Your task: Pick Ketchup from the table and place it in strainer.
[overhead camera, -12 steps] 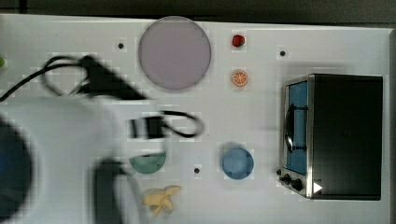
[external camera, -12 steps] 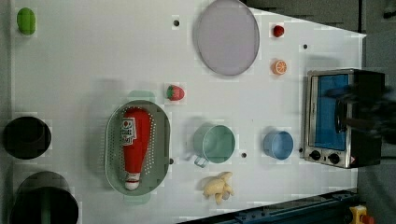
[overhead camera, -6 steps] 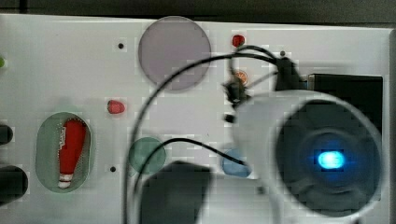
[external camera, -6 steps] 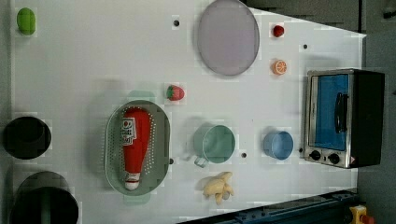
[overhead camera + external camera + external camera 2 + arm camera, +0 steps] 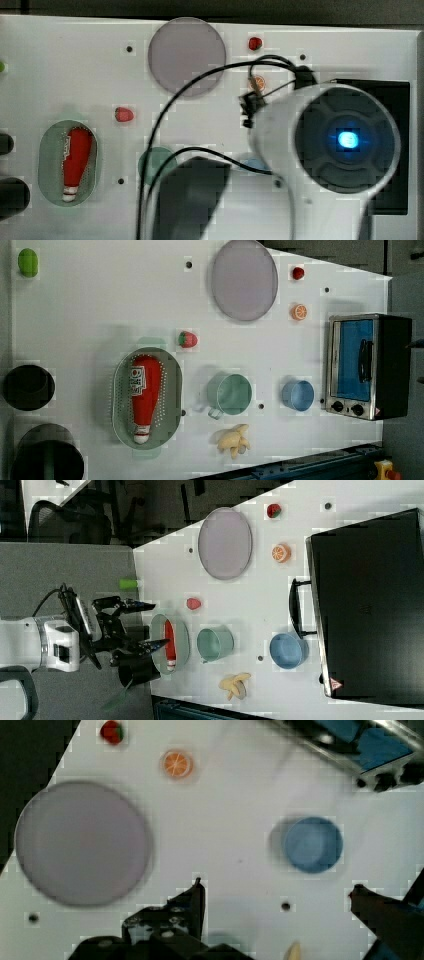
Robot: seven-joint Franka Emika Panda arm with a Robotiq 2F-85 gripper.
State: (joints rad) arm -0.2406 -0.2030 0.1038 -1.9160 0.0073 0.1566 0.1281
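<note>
A white bench point(image 5: 100, 300) carries everything. In the left view, at the left, the Ketchup point(image 5: 145, 395) lies lengthwise in the strainer point(image 5: 170, 390), cap toward the bench's near edge; rightward sit a green cup point(image 5: 230, 394), blue bowl point(image 5: 298, 395) and toaster oven point(image 5: 367, 365). The claw point(image 5: 145, 625) gapes wide, gripping nothing.

arm point(image 5: 325, 165) hides toaster oven and blue bowl in top view, banana point(image 5: 294, 952) cut off in wrist view

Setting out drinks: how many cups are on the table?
2. The green cup, with a handle, stands between the strainer and the blue cup in the left view; the blue cup sits beside the toaster oven. None seem hidden.
</note>
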